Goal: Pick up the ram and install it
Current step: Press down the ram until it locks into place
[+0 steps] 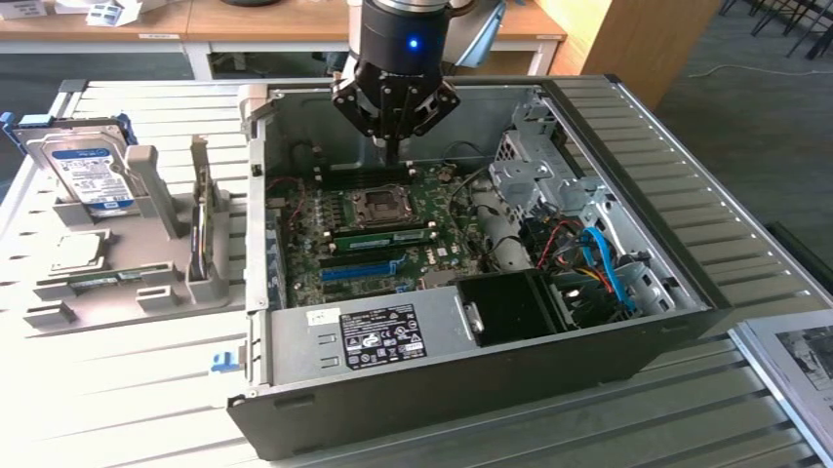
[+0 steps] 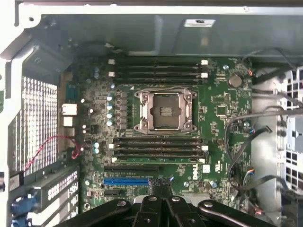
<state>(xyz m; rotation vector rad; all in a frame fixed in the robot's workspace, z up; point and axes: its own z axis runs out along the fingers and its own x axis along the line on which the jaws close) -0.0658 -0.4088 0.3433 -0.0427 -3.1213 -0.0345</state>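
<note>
While it hangs over the open PC case (image 1: 625,322), gripper (image 1: 393,144) is clenched on nothing; ram (image 1: 377,236) sits in a mobo (image 2: 218,111) slot.

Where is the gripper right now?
In the exterior view, the gripper, fingers shut, hangs over the open computer case, above the motherboard between the CPU socket and the case's far wall.

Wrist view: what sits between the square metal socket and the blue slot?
Long dark memory slots run across the board between the socket and the blue slot. In the exterior view a green ram stick lies in that bank.
</note>
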